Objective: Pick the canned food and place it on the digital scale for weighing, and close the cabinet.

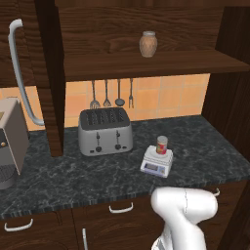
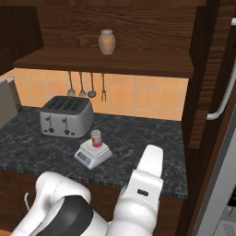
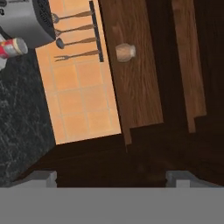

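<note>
The canned food [image 1: 162, 145], a small red tin, stands upright on the platform of the white digital scale [image 1: 156, 162] on the dark counter, right of the toaster. The right base view has the canned food [image 2: 96, 138] and the scale [image 2: 92, 154] in front of the toaster. The cabinet [image 1: 146, 63] above is open, and both its doors stick out toward me: the left door [image 1: 49, 73] and the right door [image 2: 200, 87]. My gripper [image 3: 111, 177] is open, holding nothing, facing the cabinet's dark right wall. The can [image 3: 13, 47] sits at the upper left edge of the hand view.
A silver four-slot toaster [image 1: 105, 131] stands at the back of the counter [image 1: 73, 180]. A brown jar [image 1: 148, 44] sits on the cabinet shelf. Several utensils [image 1: 112, 93] hang on the tiled wall. A grey appliance [image 1: 10, 141] stands at the far left. Drawers [image 1: 121, 209] run below.
</note>
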